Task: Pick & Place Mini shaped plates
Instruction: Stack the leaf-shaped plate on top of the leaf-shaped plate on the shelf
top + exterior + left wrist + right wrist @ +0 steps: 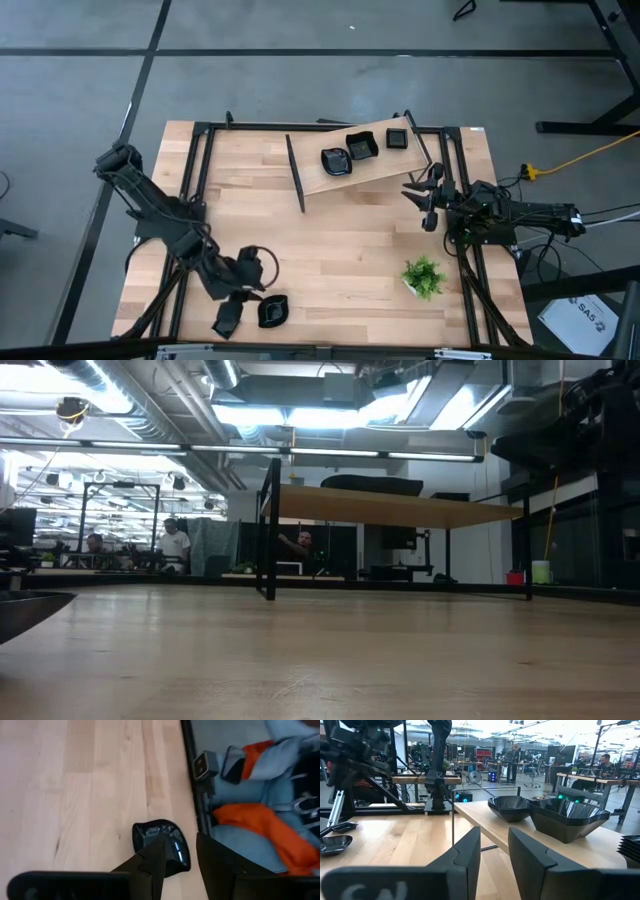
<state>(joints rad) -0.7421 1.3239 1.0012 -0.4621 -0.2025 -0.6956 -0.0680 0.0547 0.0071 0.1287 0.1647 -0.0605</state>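
Note:
One mini shaped plate [272, 312], glossy black with rounded corners, lies flat on the wooden table near its front edge. My left gripper [232, 318] is open just beside it. In the left wrist view the plate [150, 831] shows just past the fingertips of that gripper [180, 840], which slants down. More black plates sit on a raised wooden shelf [385, 165] at the far side: a stack [335, 160], a second [361, 147] and a third [398, 138]. My right gripper [422, 198] waits open and level at the table's right, beside the shelf.
A small green potted plant [423, 276] stands on the table at the right front. A black metal frame [300, 178] carries the shelf and borders the table. The right wrist view shows two dark plates [335, 844] low at the near left. People sit at desks in the room behind.

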